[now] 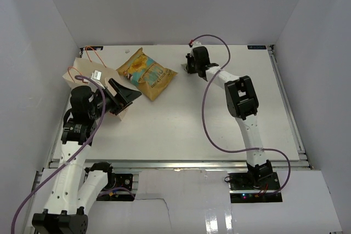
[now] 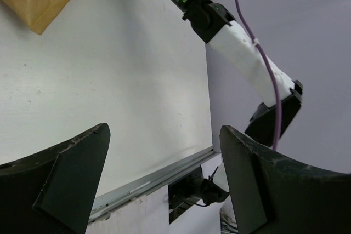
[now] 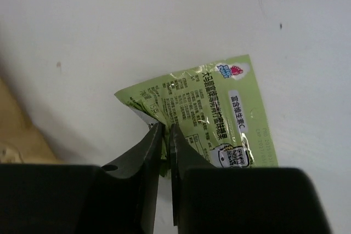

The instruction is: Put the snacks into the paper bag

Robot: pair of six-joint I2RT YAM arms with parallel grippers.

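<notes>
Up top: cream paper bag (image 1: 90, 75) far left, your left gripper (image 1: 123, 94) beside it, jaws spread wide, then the yellow chip bag (image 1: 147, 73). Only your right wrist cam shows the right gripper (image 3: 166, 130) pinching a shiny green sachet (image 3: 214, 116) by its edge, far middle.

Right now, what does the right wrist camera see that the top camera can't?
Only the right wrist: the print on a green sachet, and the pinch at its edge by the right fingers. Only the top: the paper bag, the left arm and the whole right arm. Both: the white table, and maybe the chip bag, which is just a tan blur at the wrist view's left edge.
</notes>
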